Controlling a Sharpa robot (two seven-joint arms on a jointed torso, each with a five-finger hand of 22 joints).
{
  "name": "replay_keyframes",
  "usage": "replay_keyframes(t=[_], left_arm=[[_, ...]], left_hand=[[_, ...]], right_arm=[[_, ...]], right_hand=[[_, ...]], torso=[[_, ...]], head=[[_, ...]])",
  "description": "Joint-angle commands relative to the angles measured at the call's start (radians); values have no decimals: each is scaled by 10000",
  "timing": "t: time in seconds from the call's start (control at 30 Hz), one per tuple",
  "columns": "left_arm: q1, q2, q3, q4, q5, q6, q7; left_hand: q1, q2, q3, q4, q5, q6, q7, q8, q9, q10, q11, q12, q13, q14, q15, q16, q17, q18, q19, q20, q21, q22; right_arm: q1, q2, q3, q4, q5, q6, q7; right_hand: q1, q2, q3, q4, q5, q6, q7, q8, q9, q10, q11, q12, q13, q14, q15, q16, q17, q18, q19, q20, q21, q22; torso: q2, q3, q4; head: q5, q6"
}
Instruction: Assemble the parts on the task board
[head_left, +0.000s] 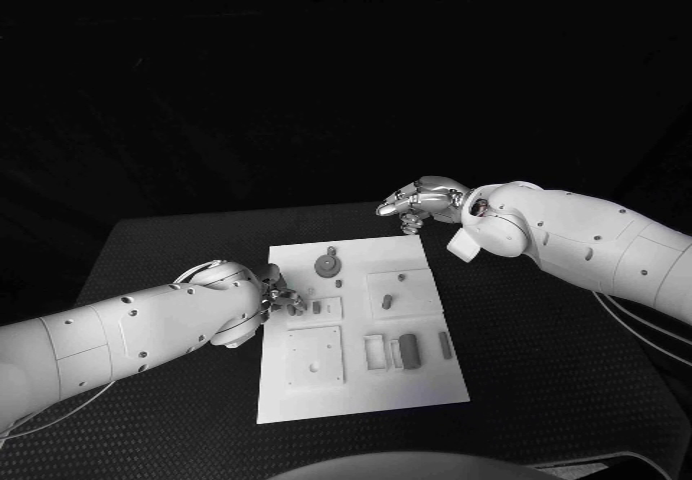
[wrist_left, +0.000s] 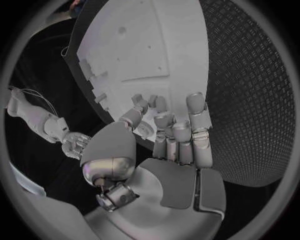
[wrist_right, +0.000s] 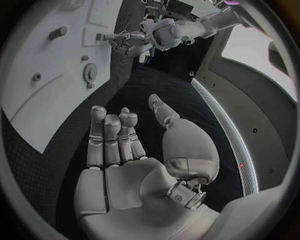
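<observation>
the white task board (head_left: 361, 390) lies in the middle of the black worktop (head_left: 562, 340). the left robot hand (head_left: 277, 298) sits at the board's left edge, its fingers bunched over the small grey parts there; whether it actually grips one, i cannot tell. the right robot hand (head_left: 415, 205) hovers just beyond the board's far edge, off the plate, fingers slightly curled and apart, holding nothing. a grey gear (head_left: 329, 265) rests on the board near its far edge. more grey parts, including a dark block (head_left: 408, 350), stand in slots right of the board's middle.
</observation>
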Motion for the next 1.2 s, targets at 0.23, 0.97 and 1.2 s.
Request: replay_keyframes(t=[0.23,0.97,1.2], left_arm=[[-3,-7,6,43,498,-109,204],[211,-617,190,392,2180,-345,629],[489,-772,525,564,3252,-1450,2049]], left_hand=[[-251,-44,-367,28,-42,103,-18,10,34,128,-37,-93,43,101,-124,-86,99,111,19,-39,63,189],[-523,-231,-961,-322,-26,-386,158,-258,-40,-308,140,-590,-146,-364,66,-572,70,51,-576,82,-306,91],[-296,-159,-937,-792,-32,-1352,732,-636,-106,-1381,723,-2035,-1293,-1485,698,-2007,-608,-131,-1948,688,-1474,-468]], right_arm=[[-20,1,2,7,-29,83,66],[-39,-31,3,-65,-54,-32,42],[-39,-44,3,-132,-60,-106,38]], right_hand=[[-109,-1,56,4,60,-10,77,-51,-15,-66,-24,32,-12,6,-81,69,-16,117,-7,9,-37,-6],[-121,-3,57,6,59,-14,78,-52,-16,-66,-23,34,-16,6,-80,71,-18,117,-7,9,-37,-6],[-125,-7,56,5,59,-15,79,-53,-16,-67,-22,35,-18,5,-80,71,-19,117,-7,9,-37,-6]], torso=[[3,-9,6],[-13,-1,16],[12,-2,-8]], head=[[-45,6],[-54,155],[-52,233]])
